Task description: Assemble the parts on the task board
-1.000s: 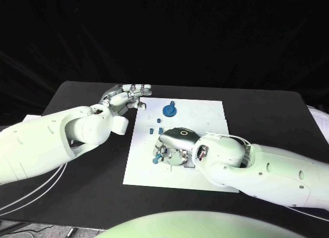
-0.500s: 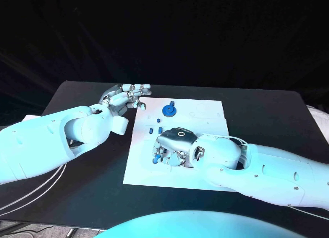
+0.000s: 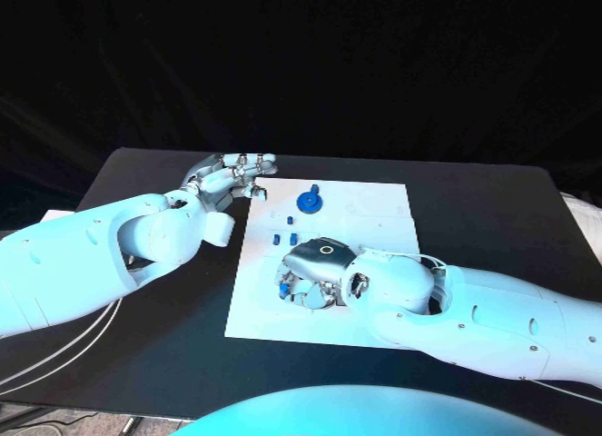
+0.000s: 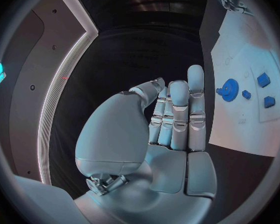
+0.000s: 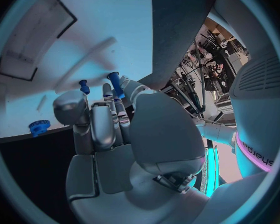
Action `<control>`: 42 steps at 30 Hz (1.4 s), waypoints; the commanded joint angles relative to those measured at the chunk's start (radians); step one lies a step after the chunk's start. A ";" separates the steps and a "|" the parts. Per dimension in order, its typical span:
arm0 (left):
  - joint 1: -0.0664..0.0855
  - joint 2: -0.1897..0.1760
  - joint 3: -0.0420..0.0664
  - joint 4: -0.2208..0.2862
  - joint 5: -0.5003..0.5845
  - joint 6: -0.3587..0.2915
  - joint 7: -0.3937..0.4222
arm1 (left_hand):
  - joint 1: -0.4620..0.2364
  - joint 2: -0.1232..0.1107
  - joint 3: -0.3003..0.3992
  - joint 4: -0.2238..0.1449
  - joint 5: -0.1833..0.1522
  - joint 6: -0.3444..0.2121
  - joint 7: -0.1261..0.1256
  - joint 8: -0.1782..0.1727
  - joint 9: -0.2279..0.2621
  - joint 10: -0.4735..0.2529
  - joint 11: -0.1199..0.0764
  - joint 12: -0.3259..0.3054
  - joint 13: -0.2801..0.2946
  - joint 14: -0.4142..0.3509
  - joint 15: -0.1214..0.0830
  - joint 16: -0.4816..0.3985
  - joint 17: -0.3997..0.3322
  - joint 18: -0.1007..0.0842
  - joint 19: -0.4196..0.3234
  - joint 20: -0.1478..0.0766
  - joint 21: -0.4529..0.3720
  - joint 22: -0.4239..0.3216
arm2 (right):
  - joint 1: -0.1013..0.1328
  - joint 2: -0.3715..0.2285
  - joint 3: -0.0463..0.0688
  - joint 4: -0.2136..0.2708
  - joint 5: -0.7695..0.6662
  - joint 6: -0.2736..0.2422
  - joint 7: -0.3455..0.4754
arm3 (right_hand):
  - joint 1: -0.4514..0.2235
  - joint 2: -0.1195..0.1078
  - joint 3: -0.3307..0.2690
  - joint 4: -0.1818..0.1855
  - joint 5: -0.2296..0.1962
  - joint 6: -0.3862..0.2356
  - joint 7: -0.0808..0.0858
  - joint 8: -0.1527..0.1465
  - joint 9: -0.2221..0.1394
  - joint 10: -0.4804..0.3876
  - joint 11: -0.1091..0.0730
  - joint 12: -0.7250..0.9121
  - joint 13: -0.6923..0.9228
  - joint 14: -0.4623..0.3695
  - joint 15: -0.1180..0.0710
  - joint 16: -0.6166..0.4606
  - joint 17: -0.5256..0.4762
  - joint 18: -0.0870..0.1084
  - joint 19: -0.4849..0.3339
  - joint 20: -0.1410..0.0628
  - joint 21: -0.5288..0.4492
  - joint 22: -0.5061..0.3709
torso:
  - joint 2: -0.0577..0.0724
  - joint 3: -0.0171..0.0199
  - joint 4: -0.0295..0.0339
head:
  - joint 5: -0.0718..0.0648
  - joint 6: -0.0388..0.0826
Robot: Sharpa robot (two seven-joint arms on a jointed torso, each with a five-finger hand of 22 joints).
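The right hand (image 3: 320,272) covers the middle of the task board (image 3: 379,204), hiding what lies beneath it; whether its fingers (image 5: 109,117) grip the blue peg (image 5: 115,84) cannot be told. Small blue parts (image 3: 283,238) near the board's left edge are too tiny to identify

I'm seeing the black counter (image 3: 157,309) sitting under everything, its matte top taking up most of the head view. A black curtain (image 3: 301,73) is hanging behind its far edge, filling the background. White cables (image 3: 45,363) are trailing across the counter's near-left corner. At the far right edge, something white (image 3: 591,222) is lying beside the counter; I can't tell what it is.
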 commanded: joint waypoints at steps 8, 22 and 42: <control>0.000 0.001 0.001 0.000 -0.003 0.020 0.002 | 0.005 0.004 -0.001 -0.006 -0.001 -0.002 0.002 0.006 -0.001 -0.006 0.002 0.006 0.001 -0.007 0.003 -0.006 -0.001 0.012 -0.007 0.000 -0.005 -0.001 | -0.005 -0.032 0.000 0.029 -0.027 -0.121 -0.018 | 0.005 0.000 -0.074 0.003 0.011 -0.062 0.007 0.003 0.001 -0.080 0.010 0.018 0.005 0.034 0.013 0.001 -0.008 0.003 0.001 0.017 -0.005 -0.002 | 0.000 0.0014 -0.0005 | -0.003 0.005; -0.001 -0.006 0.000 0.004 -0.003 0.020 0.000 | 0.005 0.005 -0.002 -0.008 -0.001 -0.003 0.002 0.007 -0.001 -0.008 0.002 0.008 0.001 -0.009 0.004 -0.007 -0.004 0.011 -0.007 0.000 -0.006 -0.002 | 0.017 -0.313 0.044 0.171 0.342 -0.293 -0.090 | -0.033 0.005 -0.109 0.058 0.059 0.057 -0.023 0.035 0.014 0.230 -0.046 0.193 0.071 0.058 -0.027 0.071 0.072 -0.020 0.053 -0.009 0.095 0.139 | -0.006 -0.0055 -0.0158 | -0.038 0.020; -0.002 -0.015 -0.001 0.006 -0.003 0.018 0.000 | 0.005 0.005 -0.003 -0.008 -0.001 -0.004 0.003 0.007 -0.002 -0.010 0.003 0.009 0.001 -0.009 0.004 -0.008 -0.005 0.011 -0.007 0.000 -0.007 -0.002 | -0.018 -0.523 0.042 0.239 0.266 -0.168 -0.304 | -0.119 0.061 -0.402 0.169 0.273 0.064 -0.059 0.105 0.070 0.304 -0.079 1.145 1.124 0.077 -0.055 0.202 0.233 -0.050 0.090 -0.040 0.231 0.333 | -0.010 -0.0031 -0.0399 | -0.056 0.031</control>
